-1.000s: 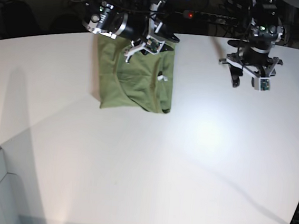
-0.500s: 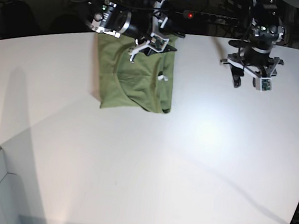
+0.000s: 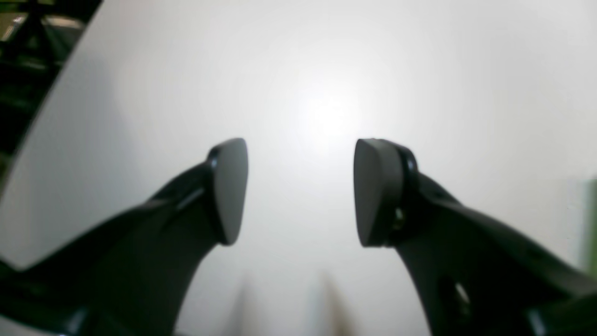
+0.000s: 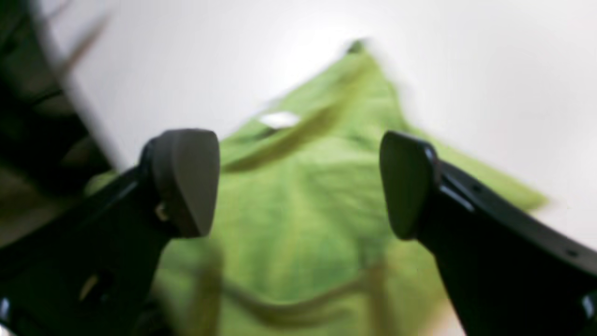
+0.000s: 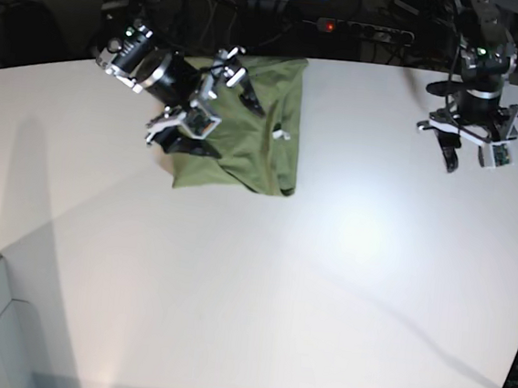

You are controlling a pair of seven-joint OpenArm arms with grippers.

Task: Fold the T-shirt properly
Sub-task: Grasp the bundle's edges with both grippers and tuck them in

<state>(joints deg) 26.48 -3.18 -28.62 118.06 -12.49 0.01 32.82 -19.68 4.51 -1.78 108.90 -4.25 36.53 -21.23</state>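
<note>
- We count one olive-green T-shirt (image 5: pixel 241 146).
- On it we see one white tag (image 5: pixel 281 134).
- We have two grippers, one left gripper (image 3: pixel 301 191) and one right gripper (image 4: pixel 298 184), with two fingers (image 4: pixel 410 186) each.
- Below, we find one white table (image 5: pixel 258 295).

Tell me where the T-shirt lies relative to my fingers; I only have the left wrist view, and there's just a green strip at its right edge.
Observer: In the base view, the T-shirt lies under the right arm, well away from the left gripper.
Operator: Report the right gripper's jaws.
Observer: The right gripper stands wide open above the cloth, holding nothing.
Operator: Give me a landmark on the shirt.
Observer: A small white tag shows near one edge of the green fabric in the right wrist view.
</note>
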